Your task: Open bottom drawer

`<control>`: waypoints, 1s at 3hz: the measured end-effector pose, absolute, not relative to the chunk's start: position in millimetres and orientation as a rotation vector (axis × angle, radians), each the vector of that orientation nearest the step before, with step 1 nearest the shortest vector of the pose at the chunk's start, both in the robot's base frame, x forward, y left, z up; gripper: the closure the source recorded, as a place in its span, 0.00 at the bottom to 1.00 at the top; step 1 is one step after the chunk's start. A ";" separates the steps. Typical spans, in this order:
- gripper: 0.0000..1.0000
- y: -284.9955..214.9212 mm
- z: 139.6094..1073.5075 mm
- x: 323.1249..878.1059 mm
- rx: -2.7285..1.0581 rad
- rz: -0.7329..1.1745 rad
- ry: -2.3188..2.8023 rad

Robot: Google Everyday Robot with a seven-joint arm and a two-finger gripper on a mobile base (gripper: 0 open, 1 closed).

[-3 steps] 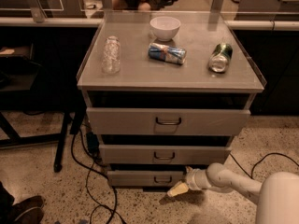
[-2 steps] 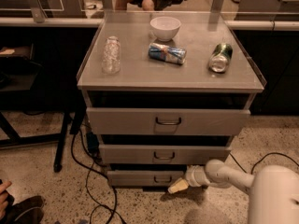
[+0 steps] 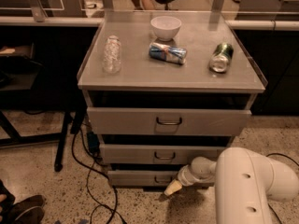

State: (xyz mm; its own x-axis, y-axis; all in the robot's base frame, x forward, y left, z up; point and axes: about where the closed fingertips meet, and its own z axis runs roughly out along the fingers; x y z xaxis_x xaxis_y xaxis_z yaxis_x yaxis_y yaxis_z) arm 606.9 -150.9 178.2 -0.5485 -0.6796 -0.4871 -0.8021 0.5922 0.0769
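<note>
The bottom drawer [image 3: 135,177] is the narrowest grey front, lowest in the grey cabinet [image 3: 140,76], near the floor. It looks shut or nearly shut. Its small dark wire handle [image 3: 162,178] sits at the front's middle. My gripper [image 3: 172,188] is at the end of the white arm [image 3: 252,181], low at the drawer's front, just right of and below the handle. Its pale tip points down-left toward the floor.
Mid drawer [image 3: 163,154] and top drawer [image 3: 168,121] sit above. On the cabinet top lie a white bowl [image 3: 166,27], a clear bottle [image 3: 112,54], a blue can [image 3: 167,52] and a green can [image 3: 221,57]. Black cables [image 3: 88,171] trail on the floor at left.
The white arm has moved, so it fills more of the lower right. The gripper stays at the bottom drawer's front, near the handle. The drawers have not moved.
</note>
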 end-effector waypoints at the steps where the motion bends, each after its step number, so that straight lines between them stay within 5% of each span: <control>1: 0.00 -149.1 159.2 594.6 -1.290 0.326 2.451; 3: 0.00 -150.5 159.9 570.7 -1.344 0.337 2.460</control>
